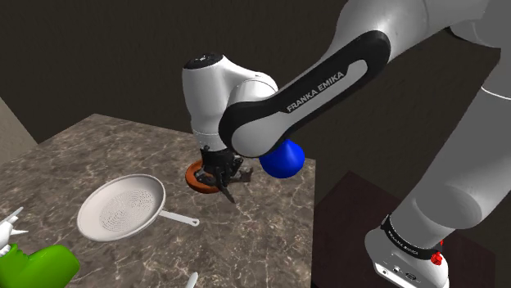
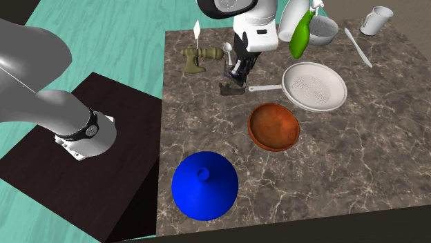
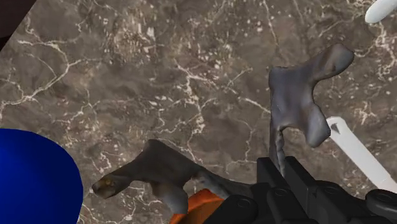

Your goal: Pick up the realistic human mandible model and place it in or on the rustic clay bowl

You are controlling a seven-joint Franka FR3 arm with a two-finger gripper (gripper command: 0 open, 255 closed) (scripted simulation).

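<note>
Tabletop (image 2: 359, 159) rendered as brown veined marble, slight sheen; mandible model (image 3: 299, 95) seen dark grey, matt, rough; clay bowl (image 2: 273, 125) matt terracotta; blue cone lid (image 2: 204, 185) smooth, glossy

I see a grey-brown mandible model (image 3: 299, 95) at the black pincer (image 2: 237, 72), a terracotta-orange bowl (image 2: 273, 126) beside it, a blue dome lid (image 2: 204, 185) beyond — all on a brown marble counter (image 2: 373, 159), veined white.

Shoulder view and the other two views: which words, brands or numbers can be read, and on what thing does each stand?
"FRANKA EMIKA": white letters on the arm's black forearm cover, in the shoulder view.
White lettering on the black band near the arm's base: too small to read.
The same band in the second exterior view: too small to read.
Nothing else bears readable text.
</note>
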